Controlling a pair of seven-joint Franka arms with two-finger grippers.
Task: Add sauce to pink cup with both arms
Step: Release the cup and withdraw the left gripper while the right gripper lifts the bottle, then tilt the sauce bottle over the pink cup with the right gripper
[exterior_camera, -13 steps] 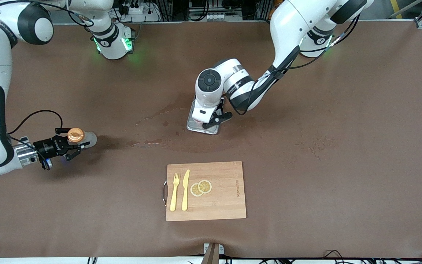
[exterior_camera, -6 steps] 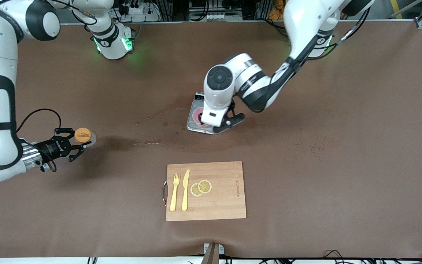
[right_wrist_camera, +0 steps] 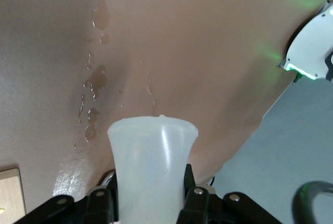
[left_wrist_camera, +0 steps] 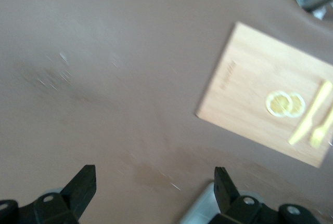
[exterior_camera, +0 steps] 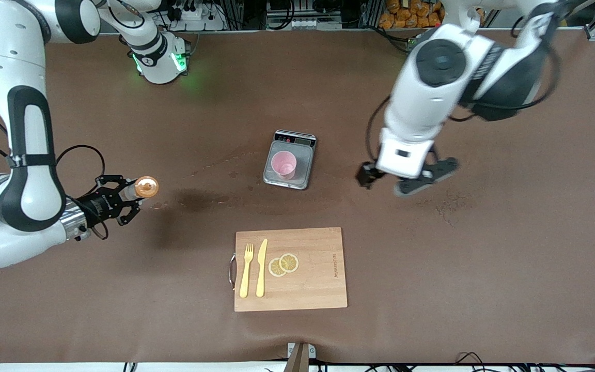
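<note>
Desk (exterior_camera: 483,258) space is being shared by a cutting board (exterior_camera: 313,289) and, farther from the front camera, a small scale (exterior_camera: 305,178), on which the pink cup (exterior_camera: 283,165) is being kept upright, probably for weighing what goes in. Over bare desk beside the scale, toward its own end, the left gripper (exterior_camera: 407,178) is being held with fingers (left_wrist_camera: 83,185) wide apart and empty. Sauce (exterior_camera: 141,188), a whitish bottle with an orange cap, is being clamped by the right gripper (exterior_camera: 122,199) over the right arm's end, well apart from the cup, seemingly ready for carrying over.
</note>
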